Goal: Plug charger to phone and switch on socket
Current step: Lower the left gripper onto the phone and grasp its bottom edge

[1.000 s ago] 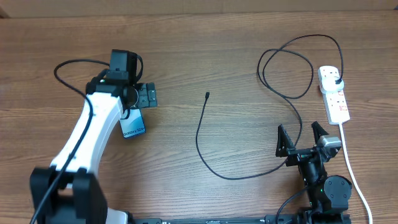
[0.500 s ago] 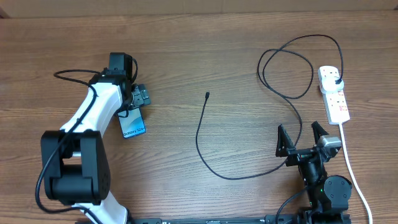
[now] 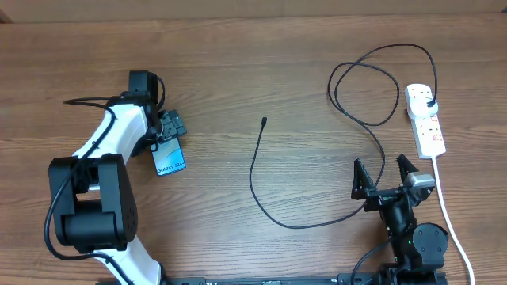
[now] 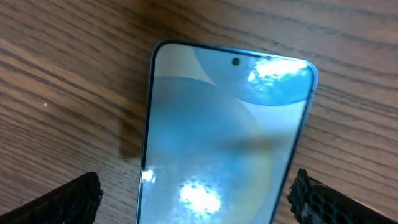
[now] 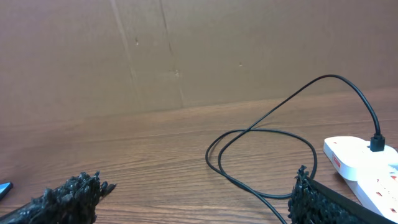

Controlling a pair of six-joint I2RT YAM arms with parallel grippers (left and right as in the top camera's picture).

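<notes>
Wooden tabletop (image 3: 261, 55): our left end effector (image 3: 170, 132) hovers spread wide over the lit phone (image 3: 169, 162); our right end effector (image 3: 380, 170) stands wide, empty, beside the charger (image 3: 252, 168).

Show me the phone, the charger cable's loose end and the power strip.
phone (image 3: 169, 162): overhead view, middle of lit screen.
charger tip (image 3: 264, 121): overhead view, small connector end.
socket (image 3: 427, 127): overhead view, white strip body.

Count: phone (image 3: 169, 157) x1, right below left gripper (image 3: 170, 127). Charger (image 3: 255, 170) x1, loops fwd and left of right gripper (image 3: 386, 176). Socket (image 3: 425, 119) x1, fwd-right of right gripper, w/ 1 white cord (image 3: 447, 210). Grippers x2. Table (image 3: 301, 63) x1.
</notes>
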